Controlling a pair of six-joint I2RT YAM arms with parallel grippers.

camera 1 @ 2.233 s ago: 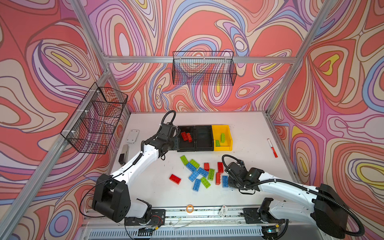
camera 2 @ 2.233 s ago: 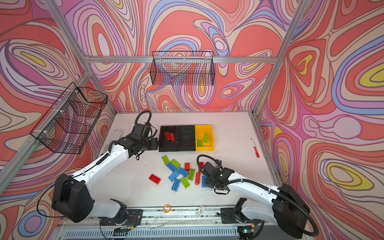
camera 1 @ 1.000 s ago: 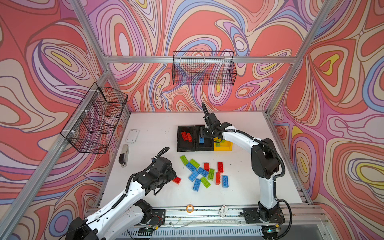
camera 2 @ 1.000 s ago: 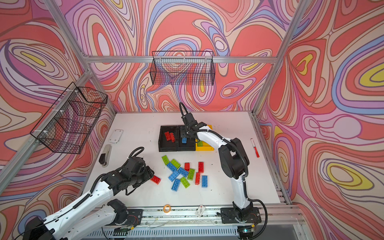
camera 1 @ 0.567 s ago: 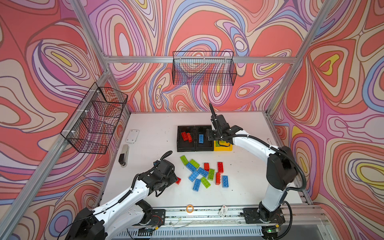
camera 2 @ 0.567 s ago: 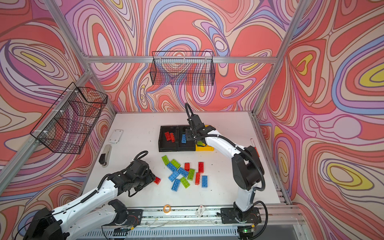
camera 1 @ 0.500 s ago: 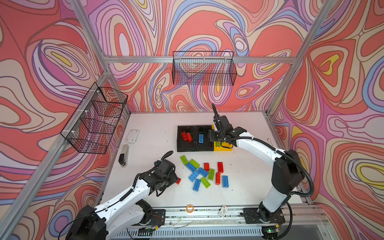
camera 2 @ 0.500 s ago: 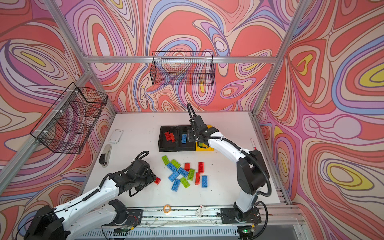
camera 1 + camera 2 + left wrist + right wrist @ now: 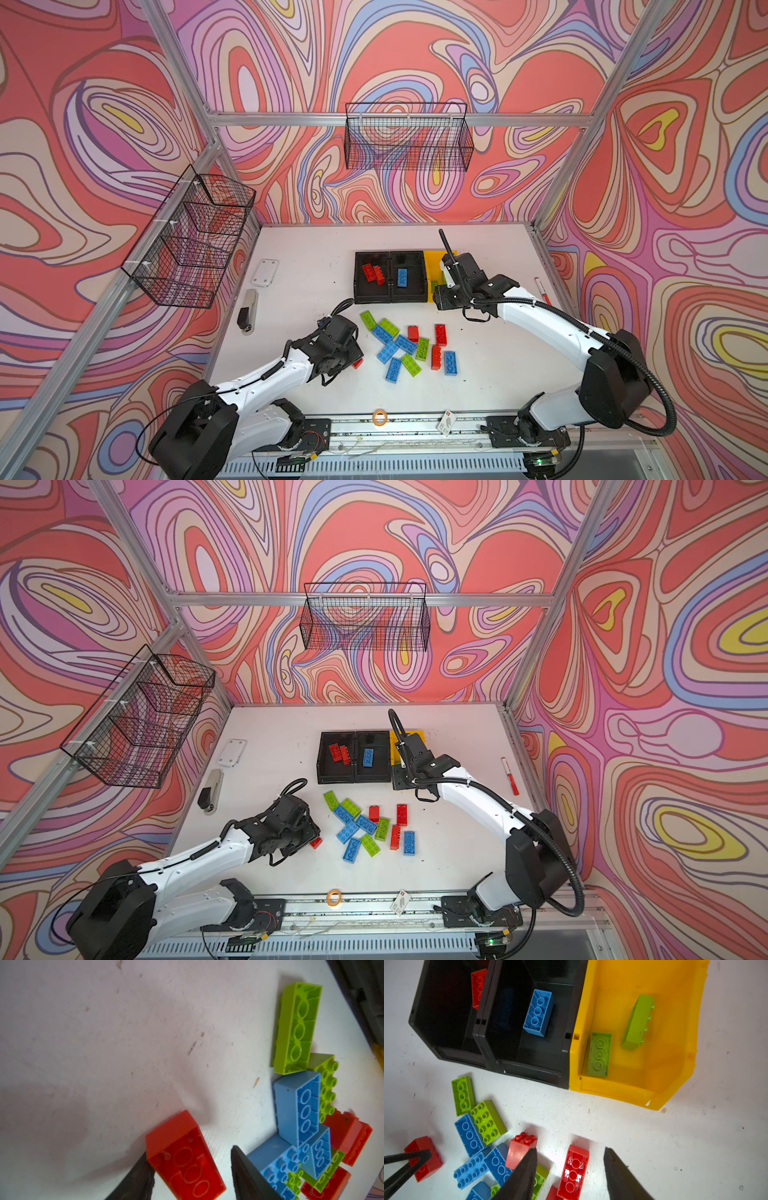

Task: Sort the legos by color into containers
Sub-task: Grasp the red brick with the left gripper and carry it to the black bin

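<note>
Red brick (image 9: 182, 1159) sits mid-table beside loose bricks (image 9: 409, 349), between left gripper (image 9: 189, 1151) jaws: open, one finger (image 9: 135, 1180) touching, other clear. Only the left wrist view shows that clearly. Right gripper (image 9: 570, 1149) open, empty. Right wrist view: yellow bin (image 9: 670, 1022) holds two green bricks (image 9: 599, 1054); right arm (image 9: 544, 322) mostly blocks it in both top views. Middle black bin (image 9: 529, 1073): blue brick (image 9: 538, 1012). Left black bin (image 9: 372, 297): two red bricks (image 9: 372, 274).

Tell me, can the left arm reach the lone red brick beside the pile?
Probably yes: the left gripper straddles the red brick with open jaws, and the brick lies alone on bare table, apart from the other bricks.
</note>
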